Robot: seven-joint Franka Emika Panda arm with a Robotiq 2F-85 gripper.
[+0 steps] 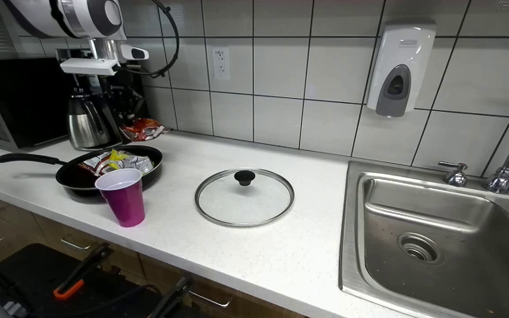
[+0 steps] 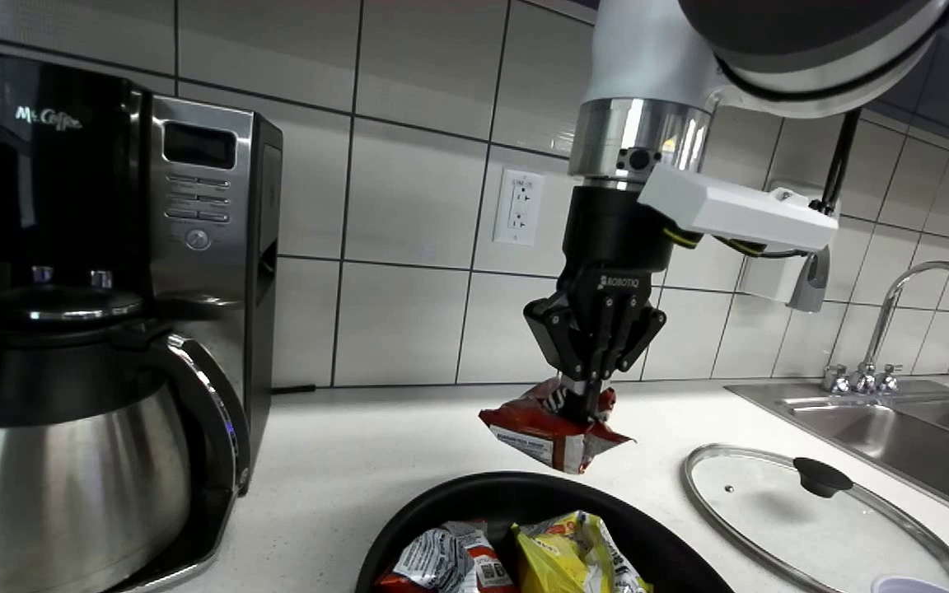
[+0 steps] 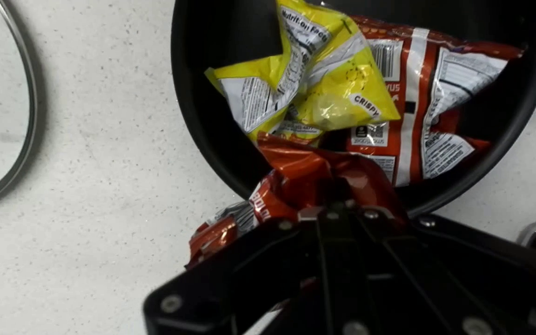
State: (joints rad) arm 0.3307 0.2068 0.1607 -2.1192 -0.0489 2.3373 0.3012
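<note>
Clearly, the crumpled red foil snack bag (image 2: 544, 426) hangs pinched in the black claw (image 2: 582, 403), above the white speckled surface (image 2: 318, 461) near the round black frying pan (image 2: 516, 492); steady pressure and height over its rim should prevent snagging.

The arm (image 2: 647, 58) is cased in smooth white and capped with dark grey at the joint. A polished metal collar (image 2: 639, 136) is fitted at the wrist. The gripper (image 2: 582, 403) is finished in black, its angular links pinned with round silver screws (image 3: 171, 304), and ROBOTIQ is printed on it in white. A white, bevelled box (image 2: 738, 206) is mounted beside the collar; a black cable (image 1: 176, 42) is looped outside the casing.
</note>
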